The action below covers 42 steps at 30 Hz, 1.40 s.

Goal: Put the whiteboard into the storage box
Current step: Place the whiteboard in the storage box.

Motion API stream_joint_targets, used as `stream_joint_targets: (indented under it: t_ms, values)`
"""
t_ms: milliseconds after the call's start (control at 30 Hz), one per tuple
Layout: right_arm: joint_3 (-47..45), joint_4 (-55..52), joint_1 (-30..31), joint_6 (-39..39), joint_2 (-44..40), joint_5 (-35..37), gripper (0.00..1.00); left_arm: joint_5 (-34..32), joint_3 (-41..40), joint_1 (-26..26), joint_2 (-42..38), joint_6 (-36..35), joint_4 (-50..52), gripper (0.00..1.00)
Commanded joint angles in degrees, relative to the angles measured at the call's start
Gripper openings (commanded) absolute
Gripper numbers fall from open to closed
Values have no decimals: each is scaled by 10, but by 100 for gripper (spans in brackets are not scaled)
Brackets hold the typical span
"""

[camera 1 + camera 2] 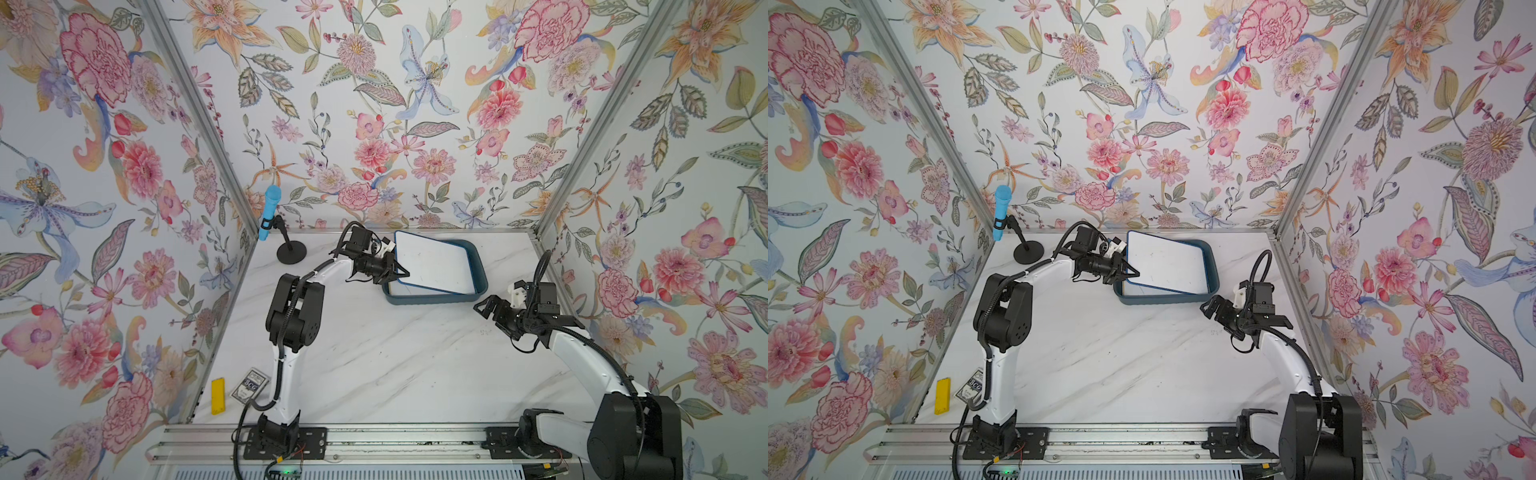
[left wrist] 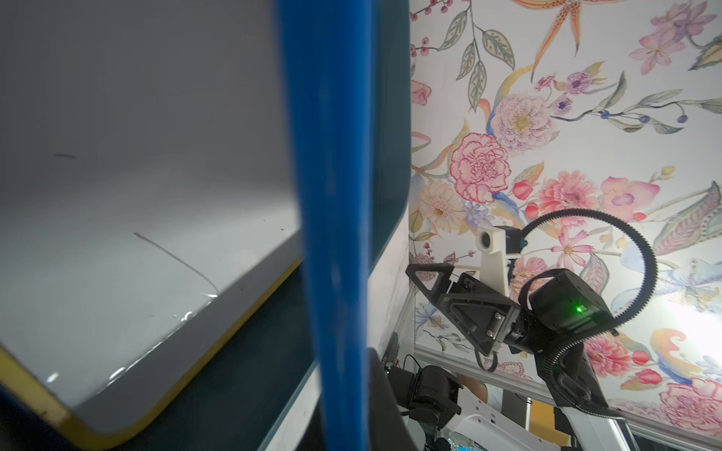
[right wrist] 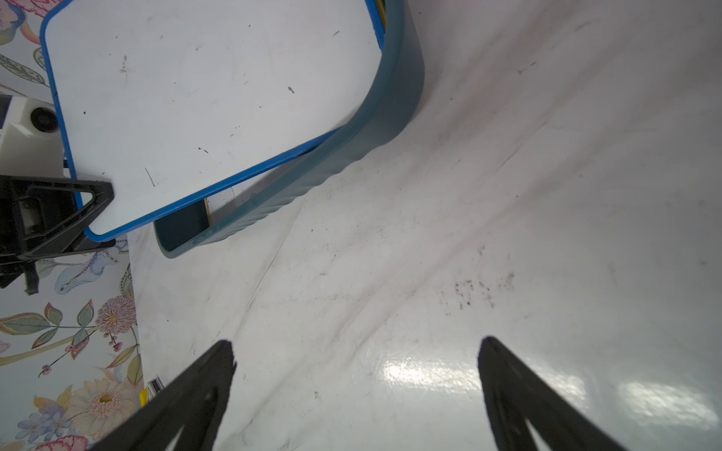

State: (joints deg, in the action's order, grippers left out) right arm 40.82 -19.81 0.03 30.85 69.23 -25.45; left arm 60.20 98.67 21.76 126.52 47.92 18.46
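A blue-rimmed whiteboard [image 1: 434, 262] [image 1: 1167, 262] [image 3: 195, 97] hangs tilted over the storage box [image 1: 481, 272] [image 1: 1215, 270] [image 3: 390, 109], a shallow teal bin at the back of the table. Its right edge dips inside the box and its left edge is raised. My left gripper [image 1: 405, 273] [image 1: 1136, 273] is shut on the board's left edge near the front corner; the left wrist view shows that blue rim [image 2: 328, 195] between the jaws. A yellow-rimmed whiteboard [image 2: 136, 273] lies flat in the box underneath. My right gripper [image 1: 484, 302] [image 3: 356, 341] stands open over bare table, right of the box's front.
A blue microphone [image 1: 269, 212] on a black stand [image 1: 291, 252] sits at the back left. A yellow block [image 1: 217, 395] and a card deck [image 1: 249, 384] lie at the front left. Metal frame posts and floral walls close in three sides; the arm bases' rail [image 1: 374, 436] runs along the front.
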Motion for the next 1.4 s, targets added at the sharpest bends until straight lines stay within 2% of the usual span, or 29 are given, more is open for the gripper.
stream_joint_targets:
  t_ms: [0,100,333,600,767,967,1167,1267,1367]
  values:
    - [1,5,3,1,-1,13,98,-89,48,4,39,-79,149,15]
    - [1,6,2,0,-4,16,97,-114,67,5,49,-106,196,18]
    - [-5,5,-1,-7,-15,26,98,-158,69,8,46,-120,229,40]
    - [-10,4,-2,-3,-12,21,98,-201,123,12,53,-138,293,57]
    - [-9,4,-2,-1,-12,23,98,-238,185,18,62,-169,356,59]
    - [-5,4,-1,3,-11,19,99,-260,192,22,62,-172,366,59]
    - [-5,0,-1,3,-17,25,99,-412,301,46,85,-203,469,59]
    - [4,-10,0,-1,-14,36,99,-439,306,47,58,-203,469,59]
    - [22,-24,3,-10,-10,52,99,-491,305,48,25,-218,475,61]
